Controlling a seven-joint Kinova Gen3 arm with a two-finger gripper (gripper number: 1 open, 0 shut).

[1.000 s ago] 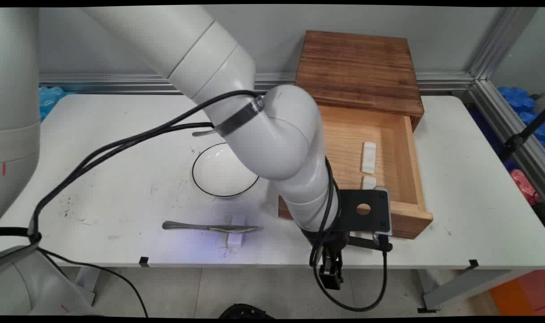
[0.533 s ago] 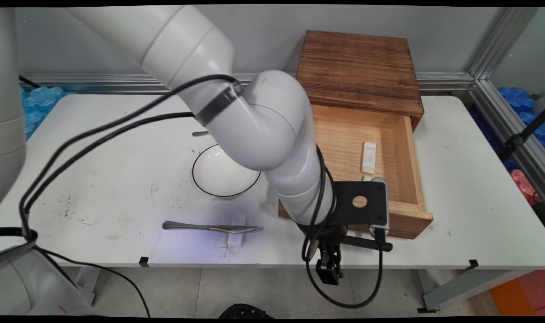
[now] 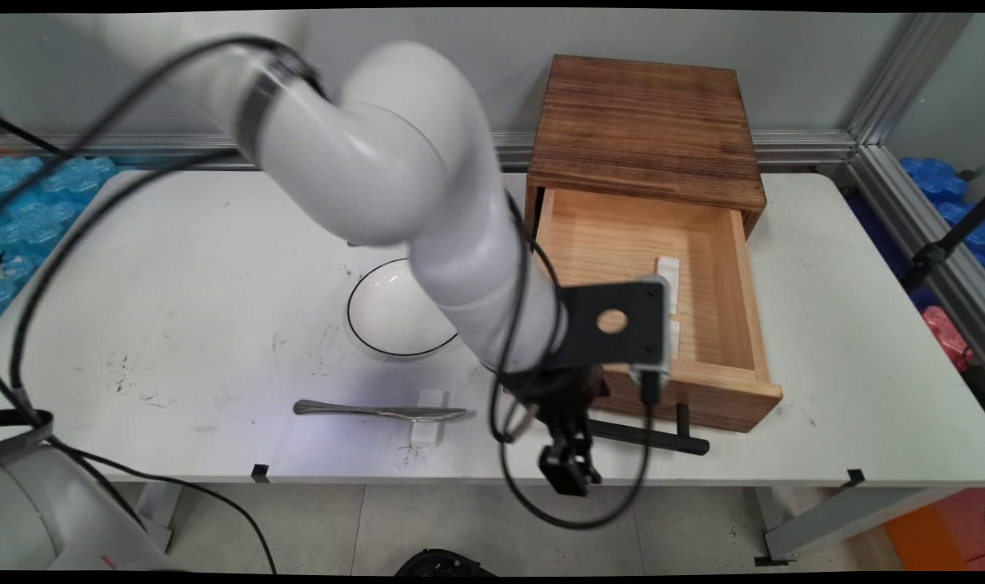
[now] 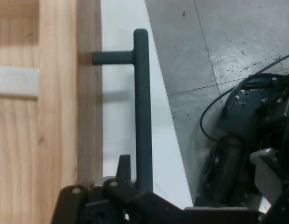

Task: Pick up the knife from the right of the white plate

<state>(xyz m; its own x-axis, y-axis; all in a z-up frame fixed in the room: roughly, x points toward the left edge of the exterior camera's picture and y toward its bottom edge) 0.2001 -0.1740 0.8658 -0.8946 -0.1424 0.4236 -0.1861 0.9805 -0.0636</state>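
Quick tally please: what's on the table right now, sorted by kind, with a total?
Wooden drawer box, drawer open, black handle: 1
White bowl with dark rim: 1
Metal knife: 1
White block under the knife: 1
White blocks in the drawer: 2
Total: 6

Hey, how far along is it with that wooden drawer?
Done: the light wooden drawer stands pulled out of the dark wooden box, white blocks inside. In hand: the black gripper sits by the drawer's black bar handle; any grip is unclear. Left, perhaps: the silver knife and black-rimmed white bowl lie on the white table.
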